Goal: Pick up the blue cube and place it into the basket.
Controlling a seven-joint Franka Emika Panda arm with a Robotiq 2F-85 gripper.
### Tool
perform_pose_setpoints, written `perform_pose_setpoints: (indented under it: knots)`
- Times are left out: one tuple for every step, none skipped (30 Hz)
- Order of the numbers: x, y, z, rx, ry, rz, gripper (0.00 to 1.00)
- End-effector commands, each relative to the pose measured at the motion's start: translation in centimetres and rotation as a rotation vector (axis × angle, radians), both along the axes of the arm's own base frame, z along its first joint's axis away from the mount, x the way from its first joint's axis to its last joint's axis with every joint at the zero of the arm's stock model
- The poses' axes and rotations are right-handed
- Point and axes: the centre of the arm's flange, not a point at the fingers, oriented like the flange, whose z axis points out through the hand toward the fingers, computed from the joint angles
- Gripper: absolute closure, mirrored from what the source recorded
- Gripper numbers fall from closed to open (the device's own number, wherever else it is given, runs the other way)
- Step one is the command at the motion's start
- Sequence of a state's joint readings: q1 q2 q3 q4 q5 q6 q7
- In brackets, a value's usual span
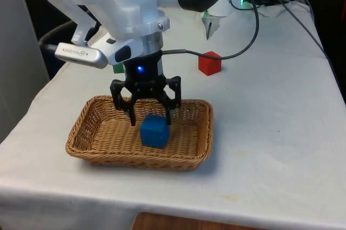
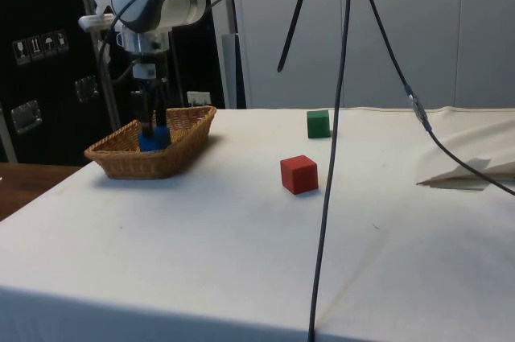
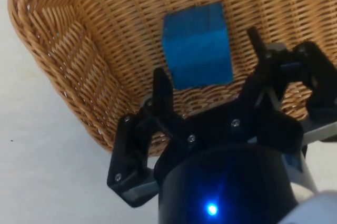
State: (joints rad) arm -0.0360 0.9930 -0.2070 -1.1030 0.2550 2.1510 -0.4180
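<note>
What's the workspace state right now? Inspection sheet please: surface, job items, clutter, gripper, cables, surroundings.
Surface: white cloth over the table, creased at one end.
Job's things: blue cube lies inside the wicker basket, on its floor.
Clutter: red cube and green cube on the cloth, outside the basket.
Gripper: gripper open, fingers straddling the blue cube's top, not clamping it.
Cables: black cable hangs from the arm in front of the red cube; more cables hang in the side view.
Surroundings: black curtains, dark cabinets, grey wall panels.
</note>
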Motion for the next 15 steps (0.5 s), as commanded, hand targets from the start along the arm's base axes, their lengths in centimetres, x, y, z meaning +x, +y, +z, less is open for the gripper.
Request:
perform_pose_setpoints:
  knots:
    - [0.0, 0.0, 0.0, 0.0, 0.001, 0.0, 0.34]
    - [0.0, -0.1, -0.1, 0.001, 0.002, -0.001, 0.34]
    - [0.0, 0.0, -0.1, 0.001, 0.002, 0.0, 0.25]
    - [0.0, 0.0, 0.0, 0.0, 0.001, 0.001, 0.05]
    - [0.0, 0.0, 0.0, 0.0, 0.001, 0.001, 0.0]
    - [0.0, 0.0, 0.0, 0.0, 0.001, 0.001, 0.0]
    - [0.0, 0.0, 0.0, 0.0, 0.001, 0.001, 0.0]
    - [0.0, 0.0, -0.1, 0.0, 0.002, 0.001, 0.0]
    - [0.0, 0.0, -0.1, 0.0, 0.002, 0.001, 0.0]
    - [0.0, 0.0, -0.1, 0.0, 0.002, 0.001, 0.0]
    - [0.0, 0.0, 0.0, 0.0, 0.001, 0.0, 0.0]
    - [0.0, 0.0, -0.1, 0.0, 0.002, 0.001, 0.0]
    - [0.0, 0.0, 0.0, 0.0, 0.001, 0.001, 0.0]
    - [-0.1, -0.1, 0.4, 0.001, 0.001, 0.0, 0.0]
    - [-0.1, -0.2, 1.3, -0.001, -0.001, -0.001, 0.0]
